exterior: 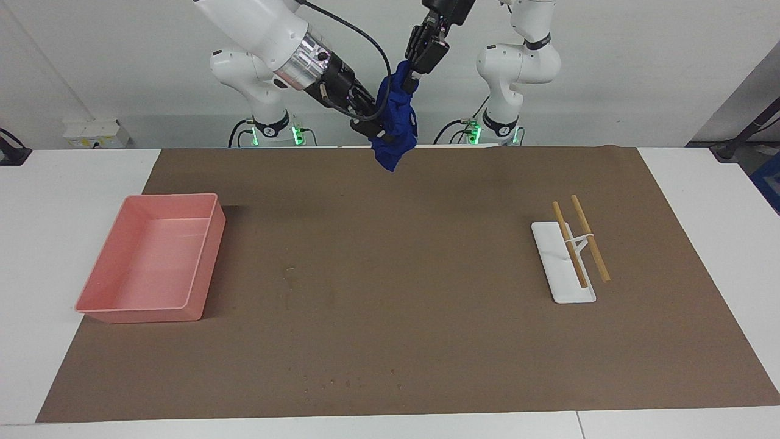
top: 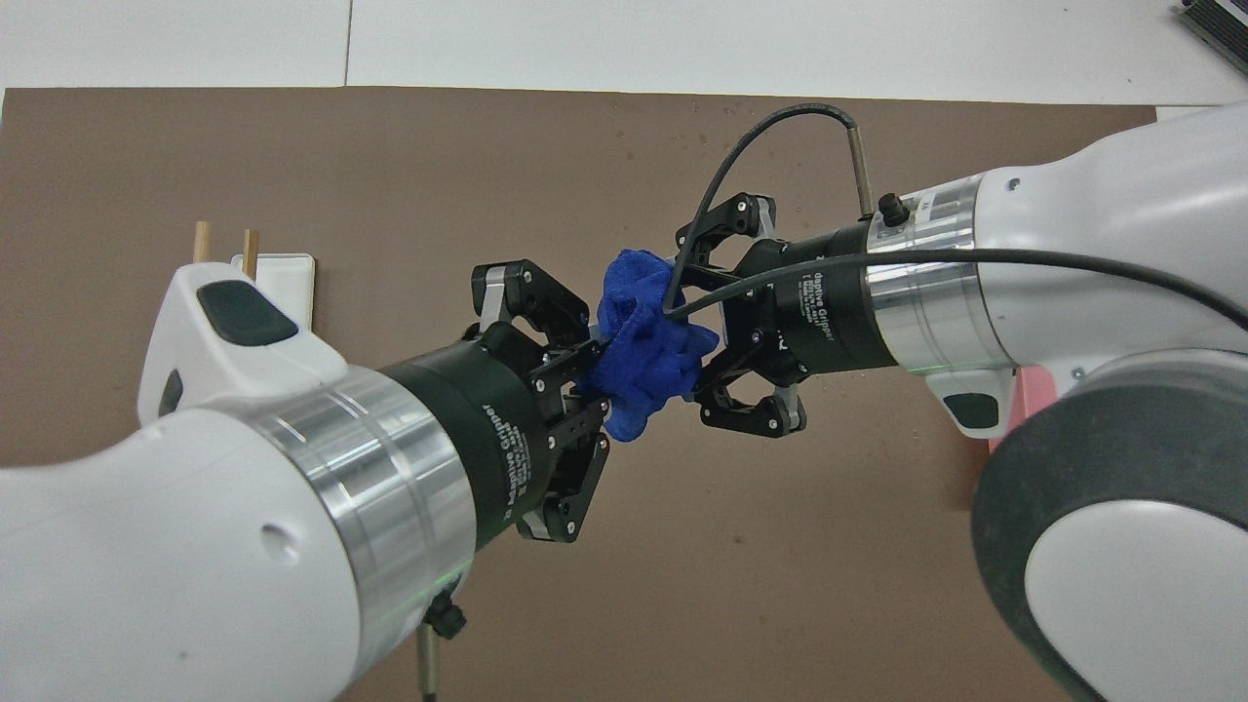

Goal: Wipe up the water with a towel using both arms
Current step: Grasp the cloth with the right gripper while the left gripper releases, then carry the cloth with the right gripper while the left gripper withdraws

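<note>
Left claw (top: 597,369) clamped on raised towel (top: 643,353), right claw still closing on it; pink tray (exterior: 152,259), chopstick rest (exterior: 563,262) well apart.

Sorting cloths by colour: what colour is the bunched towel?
Plain royal blue; the bunched soft fabric towel shows best in the overhead view.

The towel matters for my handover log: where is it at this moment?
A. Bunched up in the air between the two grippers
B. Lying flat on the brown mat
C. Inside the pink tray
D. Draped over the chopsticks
A: the towel hangs crumpled above the mat, between the left gripper and the right gripper.
</note>
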